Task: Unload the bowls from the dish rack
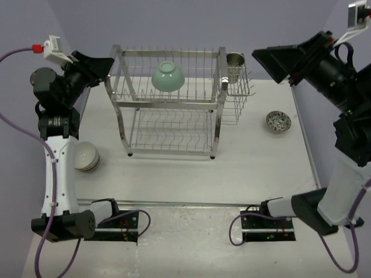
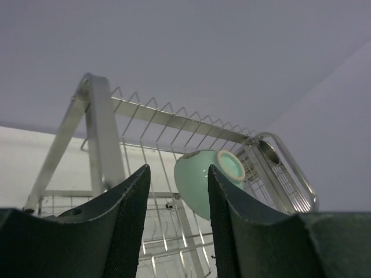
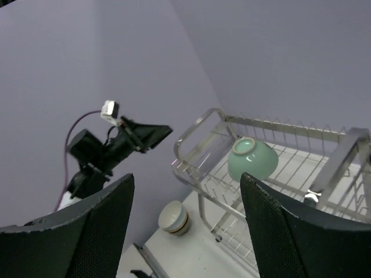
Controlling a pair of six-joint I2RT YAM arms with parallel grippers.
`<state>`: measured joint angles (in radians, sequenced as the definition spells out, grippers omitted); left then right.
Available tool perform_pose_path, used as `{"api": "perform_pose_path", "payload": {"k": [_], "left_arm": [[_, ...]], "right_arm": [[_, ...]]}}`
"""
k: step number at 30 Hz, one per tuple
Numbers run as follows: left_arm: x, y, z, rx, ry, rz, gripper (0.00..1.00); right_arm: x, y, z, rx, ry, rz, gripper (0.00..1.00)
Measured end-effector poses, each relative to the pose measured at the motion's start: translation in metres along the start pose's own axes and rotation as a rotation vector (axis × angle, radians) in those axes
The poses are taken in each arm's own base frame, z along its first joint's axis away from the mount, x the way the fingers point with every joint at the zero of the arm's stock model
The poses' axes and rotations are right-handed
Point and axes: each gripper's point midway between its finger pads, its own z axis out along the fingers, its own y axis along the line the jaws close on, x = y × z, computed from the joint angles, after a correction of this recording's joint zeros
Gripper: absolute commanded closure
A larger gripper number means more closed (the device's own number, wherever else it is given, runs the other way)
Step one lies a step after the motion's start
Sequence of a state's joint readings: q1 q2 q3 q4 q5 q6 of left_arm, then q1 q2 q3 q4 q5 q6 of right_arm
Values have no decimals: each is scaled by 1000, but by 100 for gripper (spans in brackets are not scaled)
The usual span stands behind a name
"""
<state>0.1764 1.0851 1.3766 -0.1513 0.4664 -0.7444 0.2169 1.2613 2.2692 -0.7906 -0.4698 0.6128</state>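
Presently the mint-green bowl [image 1: 168,76] rests upside down on the upper tier of the dish rack [image 1: 168,105]. The left fingers [image 2: 130,220] hover just off the rack's upper left end, spread apart with nothing between them. The right fingers [image 3: 98,231] hang high to the rack's right, spread wide and empty. A stack of bowls [image 1: 87,156] sits on the surface [image 1: 174,179] left of the rack; a patterned bowl [image 1: 278,121] lies to its right, beyond the side basket [image 1: 239,95] holding a steel cup [image 1: 235,61].

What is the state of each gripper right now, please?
Left gripper: open, holding nothing.
Right gripper: open wide, holding nothing.
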Motion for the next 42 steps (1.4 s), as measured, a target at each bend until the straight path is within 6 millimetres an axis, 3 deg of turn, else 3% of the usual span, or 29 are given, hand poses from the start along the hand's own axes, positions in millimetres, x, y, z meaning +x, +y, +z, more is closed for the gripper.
{"api": "perform_pose_path", "payload": {"k": [3, 4, 8, 11, 15, 25, 31, 36, 42], "left_arm": [[0, -22, 33, 79, 70, -17, 55], [-3, -34, 43, 114, 86, -15, 55], [-12, -87, 70, 260, 117, 3, 58], [1, -104, 79, 313, 161, 2, 57], [29, -99, 89, 297, 237, -14, 58], [88, -64, 115, 112, 366, -9, 61], [120, -58, 131, 14, 424, 38, 61], [127, -59, 132, -53, 431, 94, 61], [116, -49, 129, -148, 391, 149, 60]], "right_arm": [[-20, 20, 24, -107, 10, 10, 28], [-10, 10, 41, -118, 60, 48, 28], [63, -27, 80, -88, 293, 230, 27], [105, -42, 106, -74, 416, 296, 27], [129, -35, 118, -106, 478, 292, 27], [147, -14, 121, -182, 499, 236, 27], [173, -19, 133, -167, 539, 238, 27], [188, -32, 137, -121, 561, 251, 27], [186, -33, 139, -121, 549, 245, 26]]}}
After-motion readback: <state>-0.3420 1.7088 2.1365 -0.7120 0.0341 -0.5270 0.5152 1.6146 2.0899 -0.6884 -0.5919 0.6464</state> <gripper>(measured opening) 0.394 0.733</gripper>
